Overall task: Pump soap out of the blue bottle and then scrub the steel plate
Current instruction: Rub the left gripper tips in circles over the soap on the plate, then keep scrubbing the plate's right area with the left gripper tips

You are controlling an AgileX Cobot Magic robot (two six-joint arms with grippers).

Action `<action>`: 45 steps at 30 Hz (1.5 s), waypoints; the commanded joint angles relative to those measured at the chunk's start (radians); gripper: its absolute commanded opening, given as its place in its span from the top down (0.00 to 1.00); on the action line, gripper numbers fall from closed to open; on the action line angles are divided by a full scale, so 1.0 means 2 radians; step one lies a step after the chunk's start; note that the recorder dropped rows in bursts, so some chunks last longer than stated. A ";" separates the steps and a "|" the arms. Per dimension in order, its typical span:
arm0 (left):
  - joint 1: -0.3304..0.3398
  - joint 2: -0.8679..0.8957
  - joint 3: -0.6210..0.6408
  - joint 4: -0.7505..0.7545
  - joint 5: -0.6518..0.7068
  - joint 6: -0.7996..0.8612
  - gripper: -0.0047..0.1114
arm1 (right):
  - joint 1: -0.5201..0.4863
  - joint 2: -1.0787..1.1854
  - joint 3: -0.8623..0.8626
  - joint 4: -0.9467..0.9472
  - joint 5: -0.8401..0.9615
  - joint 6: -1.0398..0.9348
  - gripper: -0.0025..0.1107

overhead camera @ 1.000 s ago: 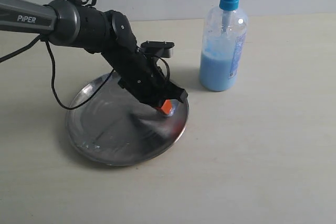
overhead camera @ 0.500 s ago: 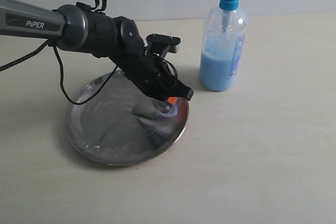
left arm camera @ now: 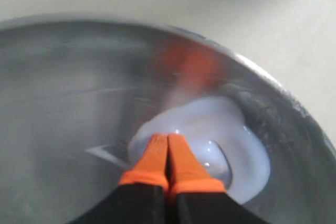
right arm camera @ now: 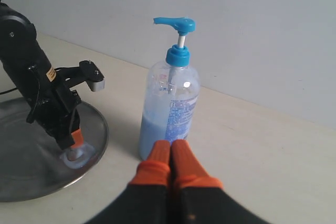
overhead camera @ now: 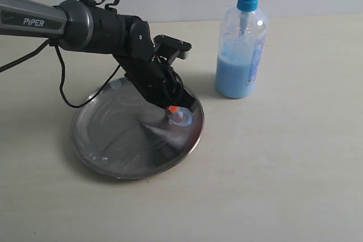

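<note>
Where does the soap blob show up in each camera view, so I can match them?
Exterior view: soap on the steel plate, on the side nearest the bottle, under the left gripper.
Left wrist view: soap pooled around the shut orange jaws.
Right wrist view: soap beneath the other arm's orange tips, near the plate rim facing the bottle.
Shared landmark: the steel plate, visible in all three.

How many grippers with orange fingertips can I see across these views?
2. The left gripper is shut, tips in the soap on the steel plate. The right gripper, also shut, faces the blue bottle and shows only in its own wrist view.
</note>
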State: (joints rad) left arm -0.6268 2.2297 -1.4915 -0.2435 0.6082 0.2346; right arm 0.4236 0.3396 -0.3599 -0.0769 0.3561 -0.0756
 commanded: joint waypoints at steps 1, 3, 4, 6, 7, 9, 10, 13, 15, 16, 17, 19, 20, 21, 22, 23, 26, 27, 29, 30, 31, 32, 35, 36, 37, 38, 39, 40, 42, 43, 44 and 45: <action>-0.001 0.008 0.006 -0.016 0.052 -0.002 0.96 | 0.001 0.003 0.002 -0.001 -0.007 -0.002 0.98; -0.001 0.008 0.006 -0.035 0.052 0.002 0.96 | 0.001 0.003 0.002 -0.001 -0.007 -0.002 0.98; -0.001 0.008 0.006 -0.047 0.050 0.007 0.96 | 0.001 0.003 0.002 -0.001 -0.007 -0.002 0.98; -0.001 0.008 0.006 -0.069 0.047 0.018 0.96 | 0.001 0.003 0.002 0.000 -0.007 -0.002 0.98; -0.001 0.008 0.006 -0.083 0.046 0.027 0.96 | 0.001 0.003 0.002 0.000 -0.007 -0.002 0.98; -0.001 0.008 0.006 -0.105 0.046 0.038 0.96 | 0.001 0.003 0.002 0.000 -0.007 -0.002 0.98; -0.001 0.008 0.006 -0.115 0.046 0.042 0.96 | 0.001 0.003 0.002 0.000 -0.008 -0.002 0.98; -0.001 0.008 0.006 -0.137 0.047 0.052 0.96 | 0.001 0.003 0.002 0.000 -0.008 -0.002 0.98; -0.001 0.008 0.006 -0.138 0.048 0.052 0.96 | 0.001 0.003 0.002 0.000 -0.008 -0.002 0.98; -0.001 0.008 0.006 -0.138 0.049 0.052 0.96 | 0.001 0.003 0.002 0.000 -0.008 -0.002 0.98; -0.001 0.008 0.006 -0.138 0.050 0.052 0.96 | 0.001 0.003 0.002 0.000 -0.008 -0.002 0.98; -0.001 0.008 0.006 -0.138 0.052 0.052 0.96 | 0.001 0.003 0.002 0.000 -0.008 -0.002 0.98; -0.001 0.008 0.006 -0.141 0.050 0.052 0.96 | 0.001 0.003 0.002 0.000 -0.008 -0.002 0.98; -0.001 0.008 0.006 -0.143 0.048 0.052 0.96 | 0.001 0.003 0.002 0.000 -0.008 -0.002 0.98; -0.001 0.008 0.006 -0.143 0.043 0.052 0.96 | 0.001 0.003 0.002 0.000 -0.008 -0.002 0.98; -0.001 0.008 0.006 -0.144 0.036 0.052 0.96 | 0.001 0.003 0.002 0.000 -0.008 -0.002 0.98; -0.001 0.008 0.006 -0.144 0.016 0.052 0.96 | 0.001 0.003 0.002 0.009 -0.008 -0.002 0.98; -0.001 0.008 0.006 -0.144 0.010 0.052 0.96 | 0.001 0.003 0.002 0.009 -0.008 -0.002 0.98; -0.001 0.008 0.006 -0.142 -0.005 0.052 0.96 | 0.001 0.003 0.002 0.009 -0.008 -0.002 0.98; -0.001 0.008 0.006 -0.137 -0.011 0.051 0.96 | 0.001 0.003 0.002 0.009 -0.008 -0.002 0.98; -0.001 0.008 0.006 -0.128 -0.015 0.051 0.96 | 0.001 0.003 0.002 0.009 -0.008 -0.002 0.98; -0.001 0.008 0.006 -0.122 -0.016 0.050 0.96 | 0.001 0.003 0.002 0.009 -0.008 -0.002 0.98; 0.001 0.008 0.006 -0.084 -0.017 0.034 0.96 | 0.001 0.003 0.002 0.009 -0.008 -0.002 0.98; 0.003 0.008 0.006 -0.072 -0.016 0.027 0.96 | 0.001 0.003 0.002 0.009 -0.008 -0.002 0.98; 0.004 0.008 0.006 -0.055 -0.015 0.013 0.96 | 0.001 0.003 0.002 0.009 -0.008 -0.002 0.98; 0.005 0.008 0.006 -0.046 -0.012 0.006 0.96 | 0.001 0.003 0.002 0.009 -0.008 -0.002 0.98; 0.007 0.008 0.006 -0.037 -0.009 0.002 0.96 | 0.001 0.003 0.002 0.009 -0.008 -0.002 0.98; 0.010 0.008 0.006 -0.033 -0.004 -0.001 0.96 | 0.001 0.003 0.002 0.009 -0.008 -0.002 0.98; 0.013 0.008 0.006 -0.031 0.004 -0.002 0.96 | 0.001 0.003 0.002 0.009 -0.008 -0.002 0.98; 0.014 0.008 0.006 -0.029 0.008 -0.002 0.96 | 0.001 0.003 0.002 0.009 -0.008 -0.003 0.98; 0.015 0.008 0.006 -0.028 0.011 -0.002 0.96 | 0.001 0.003 0.002 0.009 -0.008 -0.003 0.98; 0.017 0.008 0.006 -0.028 0.016 -0.002 0.96 | 0.001 0.003 0.002 0.009 -0.008 -0.003 0.98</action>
State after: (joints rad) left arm -0.6086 2.2353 -1.4915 -0.3434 0.5799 0.2420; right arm 0.4236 0.3396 -0.3599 -0.0582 0.3551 -0.0756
